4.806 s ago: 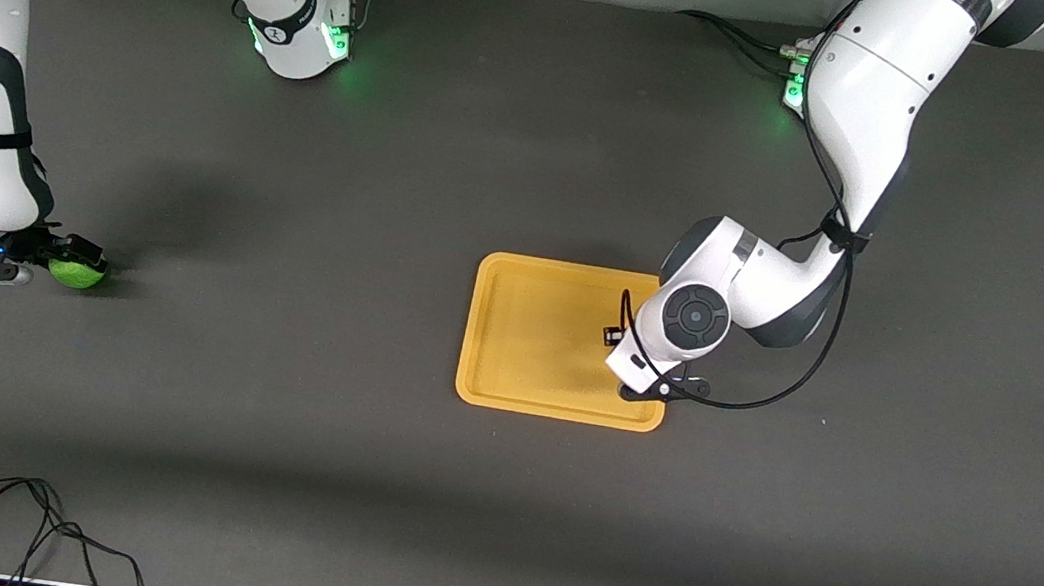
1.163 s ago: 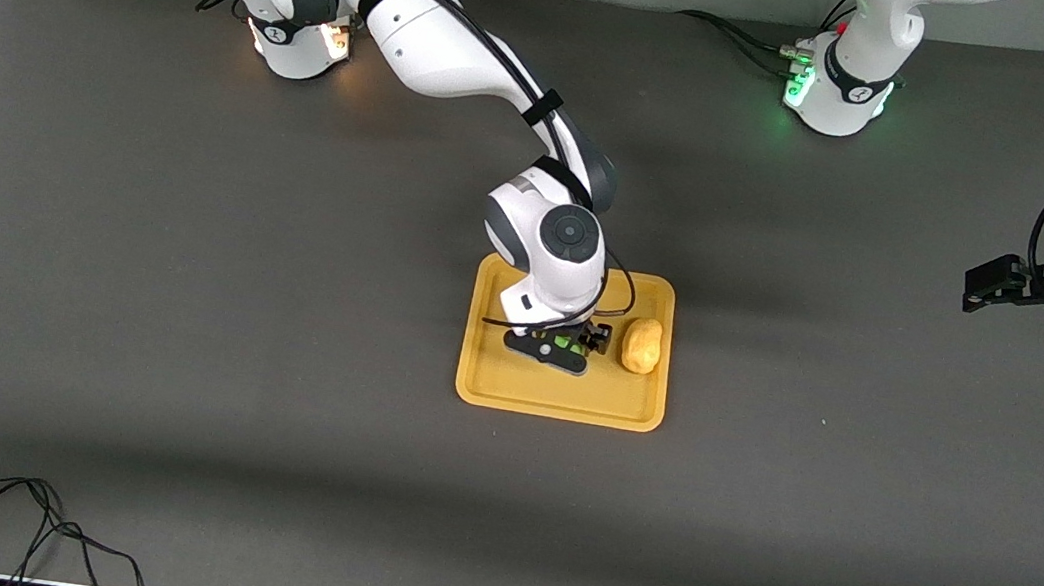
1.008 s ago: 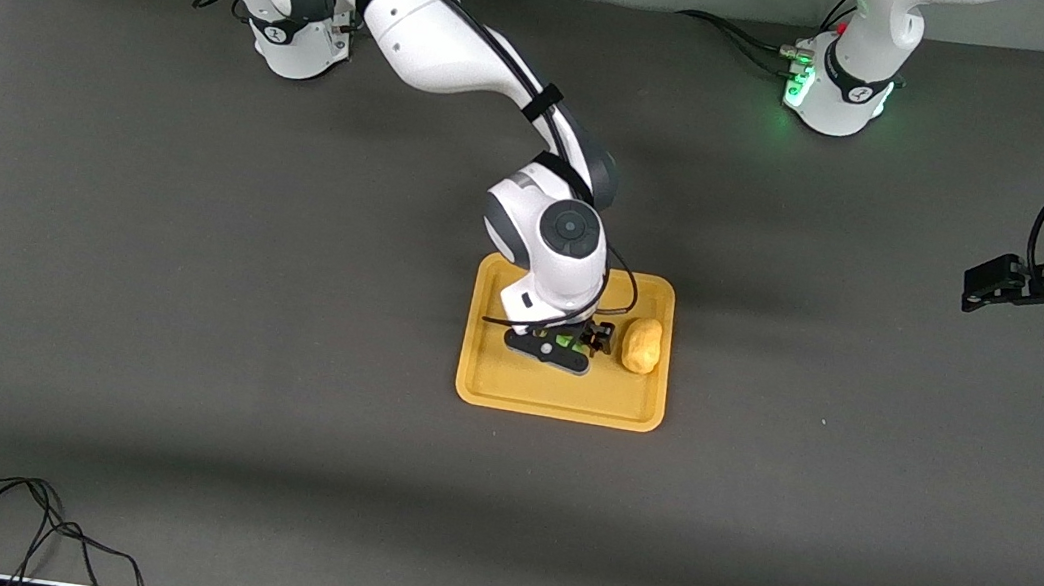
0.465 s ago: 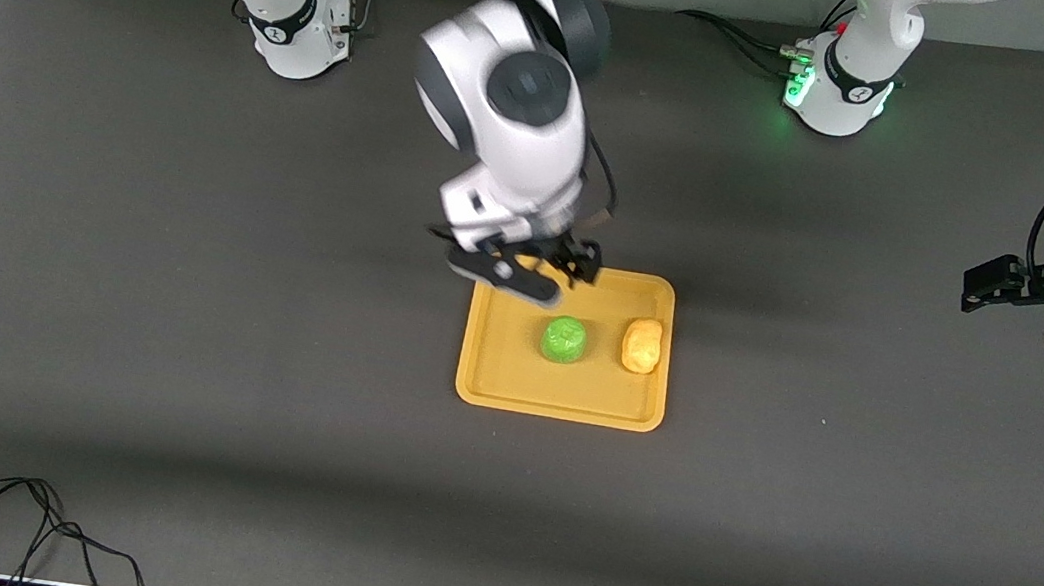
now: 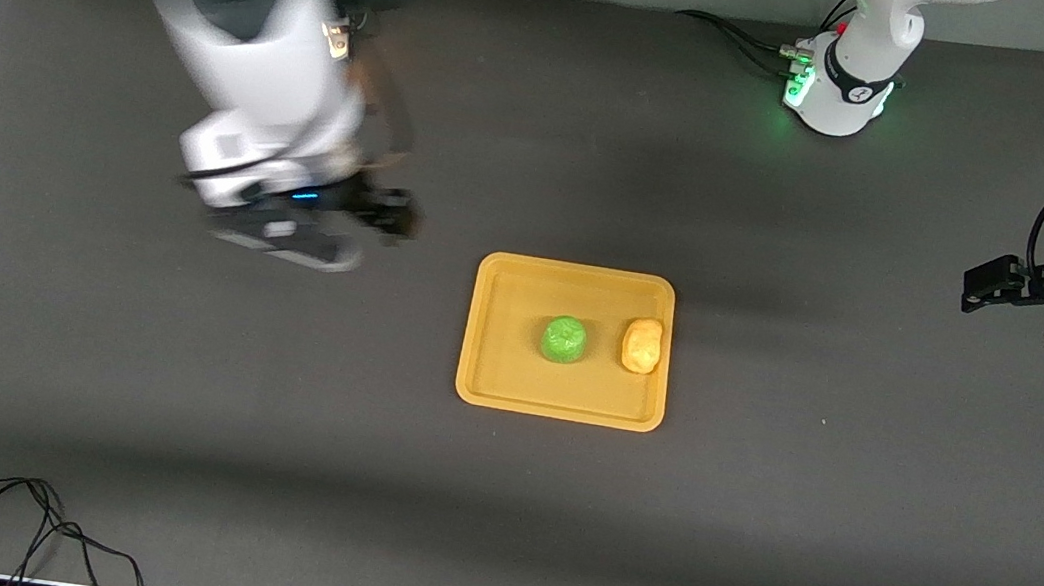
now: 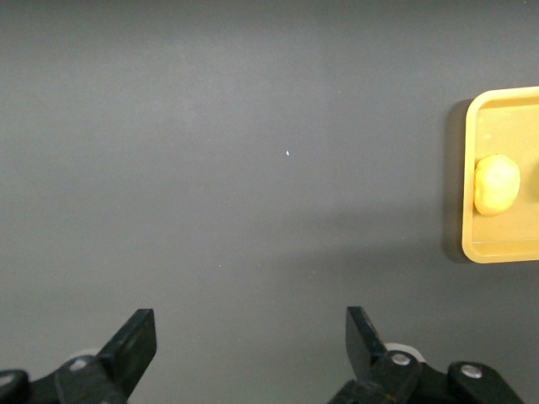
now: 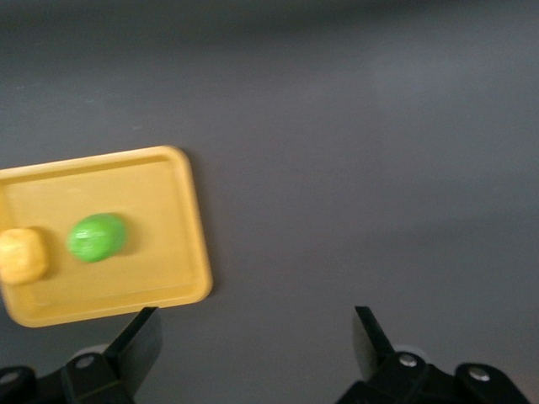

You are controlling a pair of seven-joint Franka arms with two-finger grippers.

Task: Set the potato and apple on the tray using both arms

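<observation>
Apple (image 5: 564, 339) and potato (image 5: 642, 345) rest on tray (image 5: 490, 385); blurred right tool (image 5: 329, 227) and left tool (image 5: 985, 283) gape wide, empty.

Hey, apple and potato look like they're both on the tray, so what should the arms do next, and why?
Probably just park the right claw clear of the tray. The apple and potato lie apart on it, and both claws, including the left claw, are open and empty over bare table.

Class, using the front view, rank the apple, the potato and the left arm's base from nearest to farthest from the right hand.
1. The apple, on the tray, lies closest to the right hand.
2. The potato, beside the apple, toward the left arm's end.
3. The left arm's base, at the table's top edge.
</observation>
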